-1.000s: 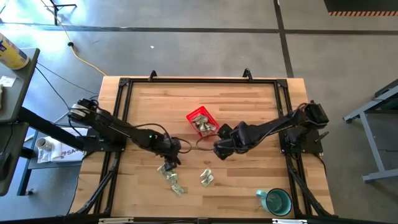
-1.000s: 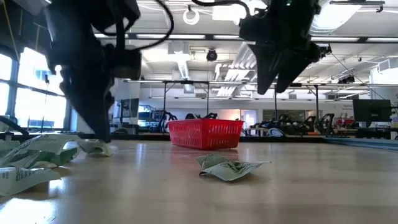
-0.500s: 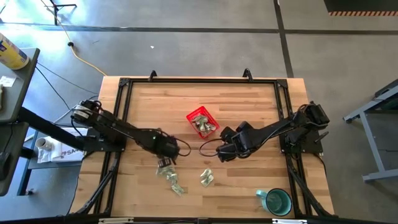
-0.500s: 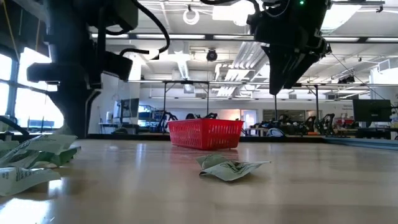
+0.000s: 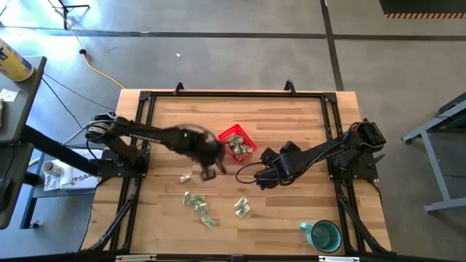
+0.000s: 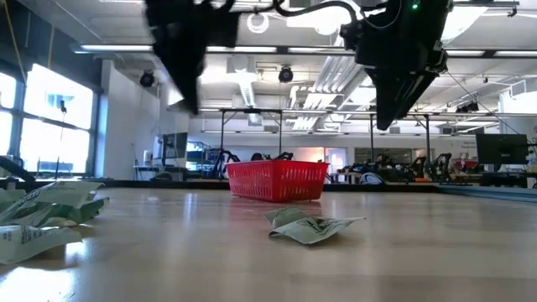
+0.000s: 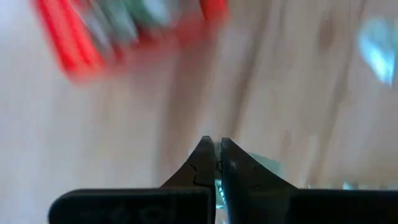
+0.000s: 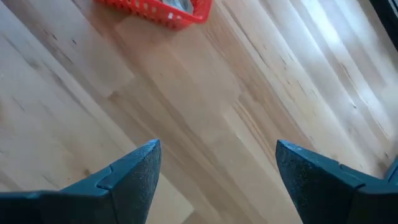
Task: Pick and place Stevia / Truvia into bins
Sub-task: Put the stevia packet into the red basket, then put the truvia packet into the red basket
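The red basket (image 5: pixel 227 135) stands mid-table with several Stevia packets inside; it also shows in the low view (image 6: pixel 277 180). My left gripper (image 5: pixel 210 172) hangs above the wood just near-left of the basket, shut on a pale green-white packet (image 7: pixel 268 168). More packets lie flat on the table near the front: a small cluster (image 5: pixel 198 207), one alone (image 5: pixel 242 208) and one (image 5: pixel 186 177) left of my left gripper. My right gripper (image 5: pixel 256 179) hovers open to the right of the basket, with only bare wood between its fingers (image 8: pixel 134 174). My left gripper pinches a packet between its two fingers; a thin pale sliver (image 7: pixel 217 188) shows between them and more of the packet sticks out behind one finger. The packet is lifted clear of the table. Blur hides which edge is held.
A teal mug (image 5: pixel 324 235) stands at the near right corner. The black frame rails (image 5: pixel 233 93) run around the table top. Bare wood lies between the basket and the loose packets.
My left gripper has shut at the packet cluster near the front left, then risen and swung toward the far right, up to the red basket. One packet now lies apart from the cluster, left of the gripper.
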Motion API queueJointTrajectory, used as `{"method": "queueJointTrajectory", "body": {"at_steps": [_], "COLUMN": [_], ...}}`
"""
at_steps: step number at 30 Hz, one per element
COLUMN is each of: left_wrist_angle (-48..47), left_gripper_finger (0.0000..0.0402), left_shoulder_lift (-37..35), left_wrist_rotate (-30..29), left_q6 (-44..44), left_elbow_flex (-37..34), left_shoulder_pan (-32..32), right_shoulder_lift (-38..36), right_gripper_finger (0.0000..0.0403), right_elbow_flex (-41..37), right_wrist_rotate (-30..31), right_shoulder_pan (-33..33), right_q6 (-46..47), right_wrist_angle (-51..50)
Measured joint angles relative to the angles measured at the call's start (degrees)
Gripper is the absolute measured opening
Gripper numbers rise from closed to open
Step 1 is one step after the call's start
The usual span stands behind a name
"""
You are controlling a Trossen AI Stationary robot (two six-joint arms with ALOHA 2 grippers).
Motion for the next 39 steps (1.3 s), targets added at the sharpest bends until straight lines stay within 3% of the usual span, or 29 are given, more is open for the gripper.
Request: {"method": "queueJointTrajectory", "body": {"at_steps": [3,8,12,17,21,24,26,34,39], "left_wrist_angle": [8.0,23.9,29.1,22.3,3.7,-8.1,-9.8,-2.7,3.2], "left_gripper_finger": [0.0039,0.0043,0.0126,0.0257,0.0313,0.0318,0.0311,0.0276,0.0273], "left_shoulder_lift": [0.4,3.2,7.4,8.2,1.9,-3.5,-6.8,-11.0,-10.6], "left_wrist_rotate": [-0.1,5.4,10.4,10.0,11.2,8.1,7.9,9.2,10.0], "left_q6": [5.2,9.3,9.4,7.0,5.4,4.9,0.8,-18.3,-25.3], "left_elbow_flex": [2.7,2.2,1.8,1.8,1.8,0.0,-2.8,-20.6,-26.7], "left_shoulder_pan": [5.2,14.0,17.4,18.0,16.0,11.2,8.0,-0.7,-6.4], "right_shoulder_lift": [-0.8,-3.6,-4.9,-5.0,-5.0,-5.0,-5.0,-5.0,-5.0], "right_gripper_finger": [0.0307,0.0307,0.0307,0.0307,0.0307,0.0307,0.0307,0.0307,0.0307], "right_elbow_flex": [0.0,0.0,0.0,0.0,0.0,-0.1,-0.6,-5.7,-7.4], "right_wrist_rotate": [-0.5,-1.9,-4.3,-6.6,-5.9,-3.8,-2.6,-2.3,-4.9], "right_shoulder_pan": [1.4,5.3,9.0,11.9,12.7,12.5,11.6,6.4,4.3], "right_q6": [2.4,10.4,16.7,21.0,20.8,18.3,16.4,5.6,2.0], "right_wrist_angle": [-1.7,-5.6,-7.9,-8.3,-8.0,-7.0,-5.4,4.7,6.7]}}
